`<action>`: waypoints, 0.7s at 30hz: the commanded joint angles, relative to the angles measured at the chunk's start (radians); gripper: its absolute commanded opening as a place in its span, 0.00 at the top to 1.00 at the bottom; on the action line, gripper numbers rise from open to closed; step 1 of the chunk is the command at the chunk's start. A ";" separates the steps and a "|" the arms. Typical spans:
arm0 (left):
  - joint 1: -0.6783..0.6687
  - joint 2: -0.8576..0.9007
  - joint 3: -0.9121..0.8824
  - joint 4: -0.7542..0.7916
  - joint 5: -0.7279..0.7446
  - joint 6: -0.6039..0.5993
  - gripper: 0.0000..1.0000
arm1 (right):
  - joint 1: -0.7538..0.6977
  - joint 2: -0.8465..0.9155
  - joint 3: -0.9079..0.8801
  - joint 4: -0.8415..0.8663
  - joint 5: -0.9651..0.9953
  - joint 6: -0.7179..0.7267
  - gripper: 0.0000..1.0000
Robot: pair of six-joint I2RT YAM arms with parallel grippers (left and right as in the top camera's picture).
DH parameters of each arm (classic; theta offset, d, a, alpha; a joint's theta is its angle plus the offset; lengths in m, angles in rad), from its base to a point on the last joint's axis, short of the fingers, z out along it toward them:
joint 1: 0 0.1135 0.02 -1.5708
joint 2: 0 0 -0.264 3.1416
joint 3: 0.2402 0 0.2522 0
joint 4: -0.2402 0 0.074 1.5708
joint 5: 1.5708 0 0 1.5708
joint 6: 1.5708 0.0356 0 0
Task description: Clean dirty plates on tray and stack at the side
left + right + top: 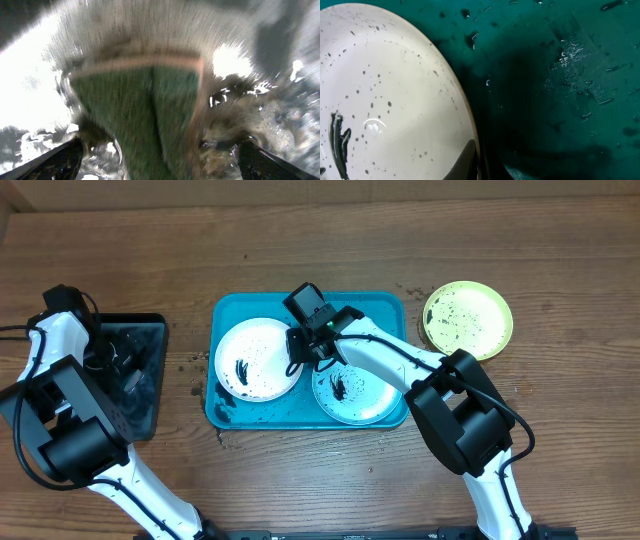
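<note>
Yellow-green plate (467, 319) set aside, still speckled; white plate (255, 358) and blue plate (352, 392) left smeared on tray (385, 305); left gripper (160, 167) spread, right gripper (303, 352) pressed together.

From above, a wooden table (560, 260) is carrying a turquoise tray (378, 308) at its centre. Two plates are sitting side by side inside it: a white plate (255, 350) at the left and a light blue plate (365, 395) at the right, both showing black smears. A yellow-green plate (467, 320), speckled with black, is lying on the bare wood just off the tray's upper right corner. The right arm is reaching in from the lower right, with the right gripper (298, 360) hanging at the white plate's right rim, between the two plates. At the left, the left arm is bending over a black tray (150, 340), with the left gripper (122, 370) hanging over its inside.
</note>
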 commanded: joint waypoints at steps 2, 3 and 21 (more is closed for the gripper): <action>-0.001 0.016 -0.006 0.056 -0.068 0.000 0.00 | -0.001 0.020 -0.006 0.003 0.011 -0.004 0.96; -0.001 0.016 -0.006 0.060 -0.068 0.000 0.00 | -0.001 0.020 -0.006 0.003 0.011 -0.004 0.96; -0.001 0.016 0.032 -0.027 -0.068 0.000 0.96 | -0.001 0.020 -0.006 0.003 0.011 -0.004 0.96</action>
